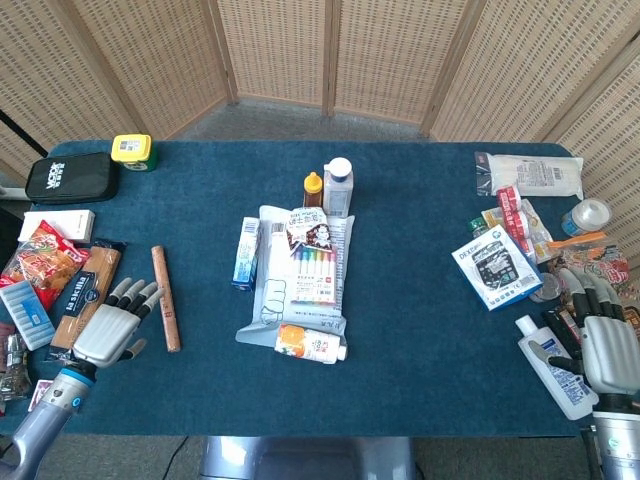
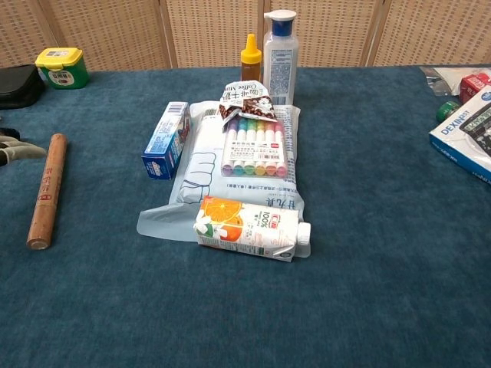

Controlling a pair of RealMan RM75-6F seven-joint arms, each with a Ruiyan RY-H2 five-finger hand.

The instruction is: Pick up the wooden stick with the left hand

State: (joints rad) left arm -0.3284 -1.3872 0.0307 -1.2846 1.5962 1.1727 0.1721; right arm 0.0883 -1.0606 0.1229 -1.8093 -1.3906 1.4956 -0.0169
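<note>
The wooden stick (image 1: 165, 298) is a brown rod with red print, lying lengthwise on the blue table left of centre; the chest view shows the wooden stick (image 2: 47, 189) at its left side. My left hand (image 1: 112, 326) is down at the table just left of the stick's near end, fingers spread, holding nothing. Only its fingertips (image 2: 17, 150) enter the chest view, beside the stick's far half. My right hand (image 1: 608, 342) hovers open at the table's right edge, far from the stick.
A white pouch with a marker set (image 1: 315, 272), a juice carton (image 1: 310, 344), a toothpaste box (image 1: 246, 253) and two bottles (image 1: 338, 186) occupy the centre. Snack packs (image 1: 84, 292) lie behind the left hand. A calculator box (image 1: 495, 268) and packets crowd the right side.
</note>
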